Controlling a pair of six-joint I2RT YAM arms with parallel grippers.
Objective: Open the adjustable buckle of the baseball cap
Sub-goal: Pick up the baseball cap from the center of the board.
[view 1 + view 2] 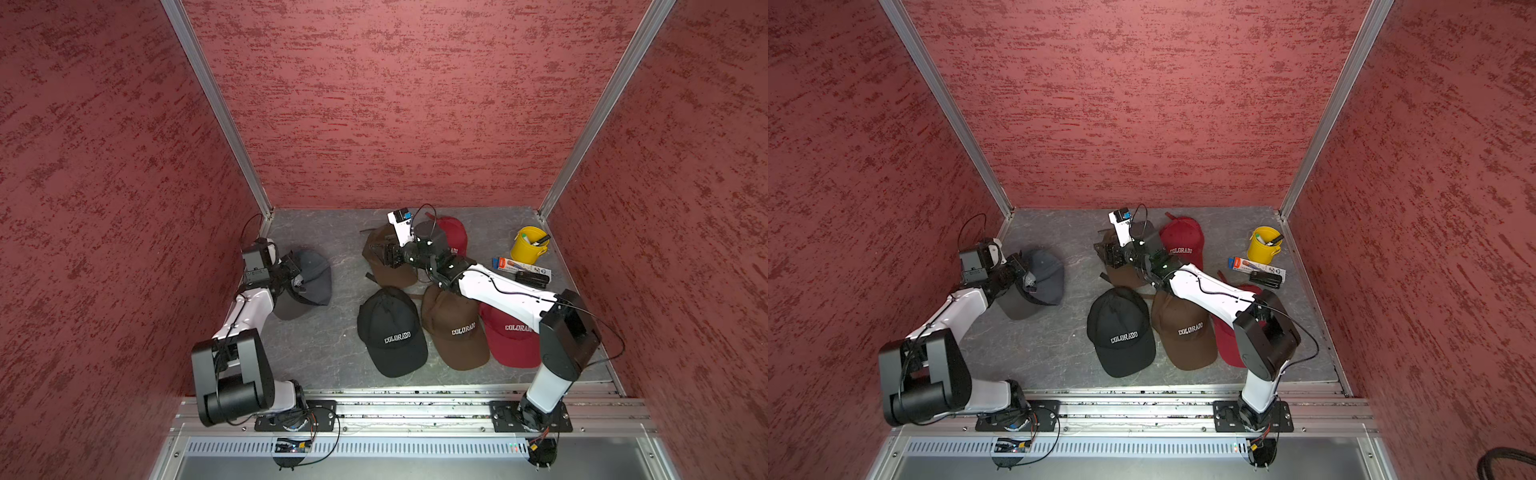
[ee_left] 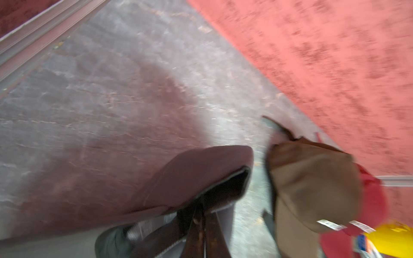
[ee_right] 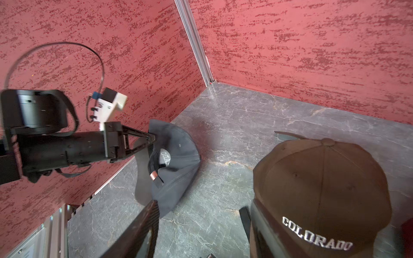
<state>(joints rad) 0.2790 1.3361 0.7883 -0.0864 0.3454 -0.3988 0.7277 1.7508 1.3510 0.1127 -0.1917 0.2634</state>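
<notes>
Red textured walls (image 1: 374, 104): fill a little under the upper half and both sides of both top views.

Grey marbled table (image 1: 324, 349): takes up the lower middle, edged below by a metal rail (image 1: 415, 409).

Left arm (image 1: 245, 311): stands at lower left and bends up to the table's left edge. Right arm (image 1: 498, 291): slants from lower right up toward the centre.

Black cap (image 1: 390, 332), front brown cap (image 1: 455, 328), front red cap (image 1: 509, 336): lie in a row at lower centre, each lettered COLORADO. Rear brown cap (image 1: 390, 270) and rear red cap (image 1: 455, 235): sit just above that row, partly under the right arm.

Grey cap (image 1: 313, 270) (image 3: 176, 156): lies well apart from the others at the table's left side, tilted, rear opening turned to the left arm.

Yellow bucket (image 1: 528, 245): stands at the table's upper right, with a flat box (image 1: 523, 266) and a black item (image 1: 532, 277) just below.

Right gripper (image 1: 380, 253): hangs over the rear brown cap, jaws spread apart.

Left gripper (image 3: 152, 136): pressed together, pinching the grey cap's rim at the rear opening.

Buckle (image 3: 153, 175): copper-coloured, small, sits on the strap across that opening, centre-left in the right wrist view, a little below the pinch and not touched by the fingertips.
</notes>
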